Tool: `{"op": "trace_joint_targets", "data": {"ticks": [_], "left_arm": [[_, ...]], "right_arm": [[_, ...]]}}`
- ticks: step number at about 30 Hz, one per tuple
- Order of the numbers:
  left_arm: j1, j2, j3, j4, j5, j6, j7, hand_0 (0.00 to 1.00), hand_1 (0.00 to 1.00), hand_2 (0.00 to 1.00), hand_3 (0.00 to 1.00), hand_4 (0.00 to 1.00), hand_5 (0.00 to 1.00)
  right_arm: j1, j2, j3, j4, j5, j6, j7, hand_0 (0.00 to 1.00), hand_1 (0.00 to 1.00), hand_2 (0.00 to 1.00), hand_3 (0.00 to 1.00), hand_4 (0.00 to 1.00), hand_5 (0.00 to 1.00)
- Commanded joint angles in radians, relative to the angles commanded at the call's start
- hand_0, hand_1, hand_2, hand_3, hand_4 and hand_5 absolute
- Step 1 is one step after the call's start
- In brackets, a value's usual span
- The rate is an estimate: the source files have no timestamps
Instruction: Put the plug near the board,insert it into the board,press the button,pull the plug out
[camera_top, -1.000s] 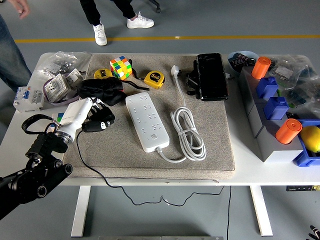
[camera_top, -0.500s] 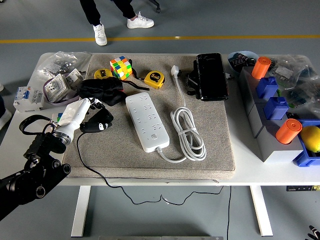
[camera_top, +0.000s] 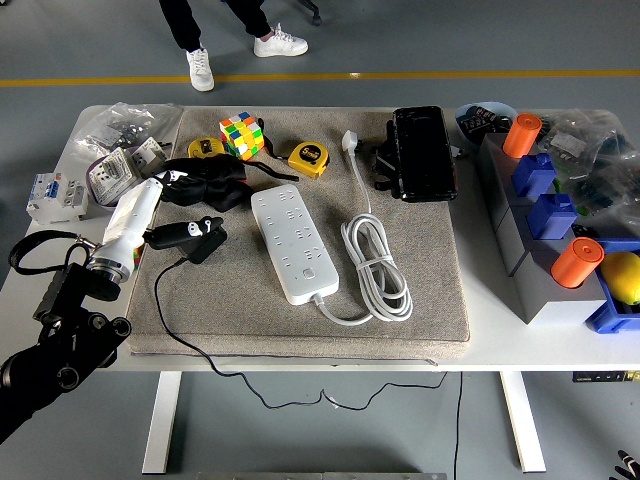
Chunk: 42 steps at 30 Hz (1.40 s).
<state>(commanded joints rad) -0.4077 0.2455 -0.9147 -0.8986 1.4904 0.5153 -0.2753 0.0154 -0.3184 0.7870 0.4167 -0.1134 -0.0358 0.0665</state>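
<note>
A white power strip (camera_top: 293, 240) lies slantwise on the grey mat (camera_top: 430, 290), with its switch (camera_top: 309, 272) near its front end. Its own white cord (camera_top: 378, 266) is coiled to the right and ends in a white plug (camera_top: 349, 140) at the back. My left hand (camera_top: 183, 232), on a white forearm (camera_top: 127, 225), is at the mat's left side, a short way left of the strip. It is open by a black plug (camera_top: 200, 240), whose thin black cable (camera_top: 165, 322) runs down over the table's front edge. Only a black sliver of my right hand (camera_top: 630, 463) shows at the lower right corner.
Behind my left hand lie a black bundle (camera_top: 205, 182), a colour cube (camera_top: 240, 133) and two tape measures (camera_top: 308, 158). A black case (camera_top: 422, 152) stands at the back. Grey boxes (camera_top: 530, 260) with blue and orange parts fill the right side, and bagged parts (camera_top: 115, 150) the left.
My left arm has drawn back to the left and its forearm has tilted more upright. The black plug has shifted slightly right on the mat.
</note>
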Motion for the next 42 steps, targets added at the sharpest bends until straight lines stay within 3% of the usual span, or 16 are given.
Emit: {"op": "trace_joint_targets", "data": {"ticks": [3,4,7,18,25,42], "left_arm": [[0.028,-0.01,-0.028,-0.008,-0.13,-0.007,-0.105,0.579,0.692,0.704,0.7,0.998,0.501],[0.037,-0.013,-0.04,-0.012,-0.176,-0.016,-0.141,0.563,0.655,0.666,0.61,0.916,0.411],[0.053,-0.018,-0.069,-0.019,-0.299,-0.035,-0.202,0.563,0.655,0.666,0.61,0.916,0.411],[0.088,-0.001,-0.127,-0.03,-0.727,-0.094,-0.237,0.554,0.649,0.642,0.597,0.893,0.395],[0.102,0.002,-0.156,-0.036,-0.787,-0.125,-0.221,0.547,0.645,0.629,0.594,0.895,0.399],[0.112,0.002,-0.175,-0.043,-0.774,-0.129,-0.201,0.539,0.636,0.611,0.59,0.885,0.393]], "right_arm": [[0.0,0.0,-0.003,0.0,0.0,0.0,0.0,0.61,0.666,0.664,0.542,0.825,0.49],[0.0,0.0,-0.004,-0.001,0.001,0.0,0.0,0.61,0.666,0.664,0.541,0.825,0.49],[0.002,0.0,-0.004,-0.002,0.001,0.0,0.0,0.61,0.666,0.664,0.541,0.825,0.49],[0.009,0.0,-0.016,-0.011,0.011,0.0,-0.001,0.61,0.666,0.664,0.541,0.825,0.49],[0.009,0.004,-0.028,-0.019,0.019,0.002,-0.002,0.61,0.666,0.664,0.541,0.824,0.491],[0.007,0.007,-0.029,-0.019,0.019,0.001,0.0,0.61,0.666,0.664,0.54,0.822,0.492]]}}
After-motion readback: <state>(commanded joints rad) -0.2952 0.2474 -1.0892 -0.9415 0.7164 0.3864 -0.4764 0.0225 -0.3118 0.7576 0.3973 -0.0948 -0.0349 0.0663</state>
